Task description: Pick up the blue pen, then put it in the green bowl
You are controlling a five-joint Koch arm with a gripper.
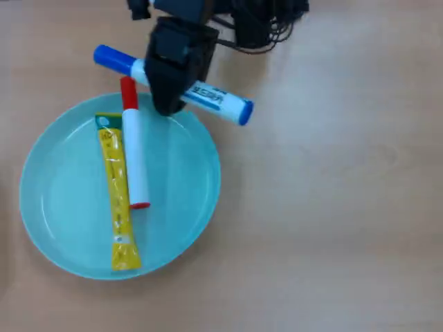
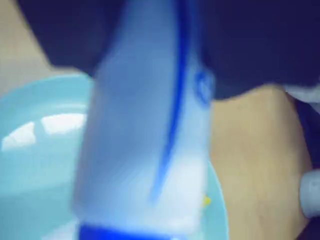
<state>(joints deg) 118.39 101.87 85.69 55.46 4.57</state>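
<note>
At twelve o'clock of the green bowl (image 1: pixel 62 207), just over the rim: gripper (image 1: pixel 166 104) pinching the blue pen (image 1: pixel 214 99) near mid-barrel, judging by the overhead view, where black housing is hiding the jaws themselves. Lying roughly level, blue cap pointing toward ten o'clock, ringed end toward four. Filling the wrist view as a blurred white-and-blue barrel (image 2: pixel 145 130), bowl (image 2: pixel 35 150) showing beneath — likely carried clear of the table (image 1: pixel 332 207). Already resting inside the bowl: red-capped marker (image 1: pixel 135 152) and yellow tube (image 1: pixel 118 200), side by side, running twelve to six. Probably aiming the release into the bowl.
</note>
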